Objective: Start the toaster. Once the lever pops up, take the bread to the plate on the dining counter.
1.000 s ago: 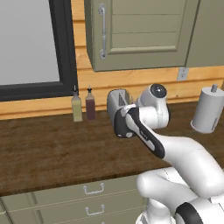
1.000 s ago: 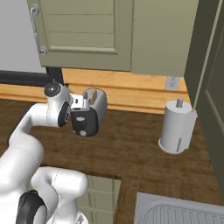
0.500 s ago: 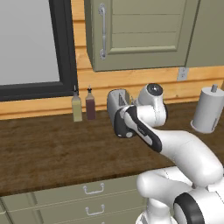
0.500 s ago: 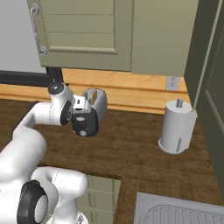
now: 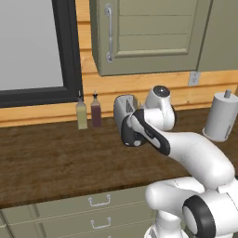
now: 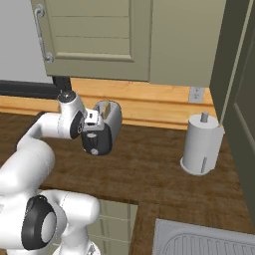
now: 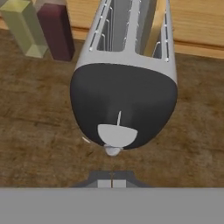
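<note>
The silver-grey toaster (image 7: pixel 127 65) stands on the wood counter against the back wall, its black end panel facing my hand. A pale lever tab (image 7: pixel 116 134) sits low on that panel with a small round knob just below it. A light-tan bread slice (image 7: pixel 154 30) stands in the right slot. My gripper (image 7: pixel 112 180) is shut with nothing in it, its tips just short of the lever tab. From the base views the white hand (image 5: pixel 129 132) hangs in front of the toaster (image 5: pixel 124 104) (image 6: pixel 112 115). The plate and the dining counter are out of view.
Two bottles, olive (image 5: pixel 81 115) and dark red (image 5: pixel 96 111), stand just left of the toaster. A white paper-towel roll (image 6: pixel 201 145) is to the right, and a sink (image 6: pixel 199 243) lies at the lower right. A wall cabinet (image 5: pixel 144 37) hangs above the toaster.
Hardly anything: the arm's upper links have shifted slightly, and the hand stays in front of the toaster's end panel.
</note>
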